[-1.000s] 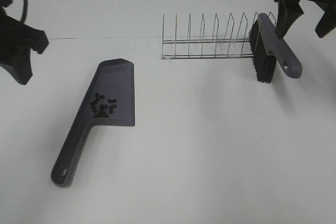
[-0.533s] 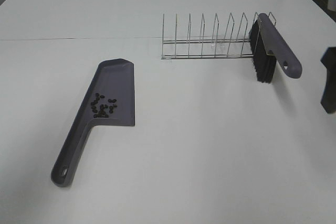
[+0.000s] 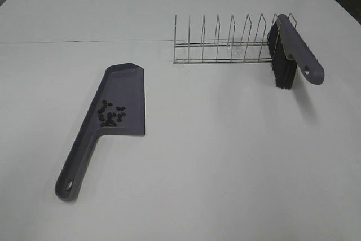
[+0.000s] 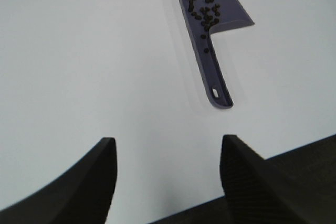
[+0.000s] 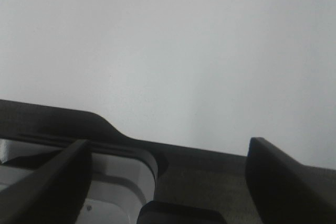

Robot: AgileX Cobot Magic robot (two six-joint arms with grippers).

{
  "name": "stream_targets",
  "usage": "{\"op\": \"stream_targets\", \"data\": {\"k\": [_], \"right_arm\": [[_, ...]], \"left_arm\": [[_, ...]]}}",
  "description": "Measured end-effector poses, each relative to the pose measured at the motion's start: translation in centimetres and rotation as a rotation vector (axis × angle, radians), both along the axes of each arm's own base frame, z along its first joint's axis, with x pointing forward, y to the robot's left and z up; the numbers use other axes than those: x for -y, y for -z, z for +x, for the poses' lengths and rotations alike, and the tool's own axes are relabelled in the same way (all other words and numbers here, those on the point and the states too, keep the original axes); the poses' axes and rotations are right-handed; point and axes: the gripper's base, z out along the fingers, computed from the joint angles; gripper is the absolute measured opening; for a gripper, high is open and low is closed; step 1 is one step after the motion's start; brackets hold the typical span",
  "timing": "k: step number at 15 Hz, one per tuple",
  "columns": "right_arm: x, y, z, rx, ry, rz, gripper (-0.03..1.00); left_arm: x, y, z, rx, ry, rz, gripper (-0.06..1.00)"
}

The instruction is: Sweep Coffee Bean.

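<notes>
Clustered, tiny dark oval beans [image 3: 110, 113] lie on the grey-purple dustpan [image 3: 115, 108], near where blade meets handle. Its long axis runs diagonally, handle toward the counter's [image 3: 225, 156] near-left corner. By the far-right edge, a brush [image 3: 290, 55] leans on a wire rack [image 3: 225, 40]. Both arms' fingers [image 4: 102, 182] [image 5: 283, 174] are spread apart, empty.

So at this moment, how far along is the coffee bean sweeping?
It looks finished. The coffee beans all lie on the dustpan blade; no strays show on the table. The brush leans at the end of the wire rack. Nothing is in hand: the left gripper and right gripper are open and empty.
</notes>
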Motion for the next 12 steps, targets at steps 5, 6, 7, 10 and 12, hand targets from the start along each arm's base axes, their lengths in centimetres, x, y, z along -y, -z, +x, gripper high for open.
{"op": "stream_targets", "data": {"k": [5, 6, 7, 10, 12], "right_arm": [[0.4, -1.1, -8.4, 0.518, -0.038, -0.003, 0.67], [0.4, -1.0, -8.9, 0.541, -0.041, -0.004, 0.67], [0.4, -0.4, -9.9, 0.592, -0.055, -0.005, 0.67], [0.4, 0.2, -11.6, 0.724, -0.065, 0.001, 0.67], [0.4, 0.3, -11.6, 0.730, -0.069, -0.003, 0.67]], "left_arm": [[-0.2, 3.5, -1.4, 0.073, 0.123, 0.048, 0.54], [-0.1, 3.6, -1.3, 0.077, 0.136, 0.045, 0.54], [0.0, 3.5, -1.3, 0.087, 0.152, 0.039, 0.54], [0.0, 3.5, -1.4, 0.096, 0.160, 0.045, 0.54], [0.0, 3.5, -1.4, 0.096, 0.164, 0.043, 0.54]]}}
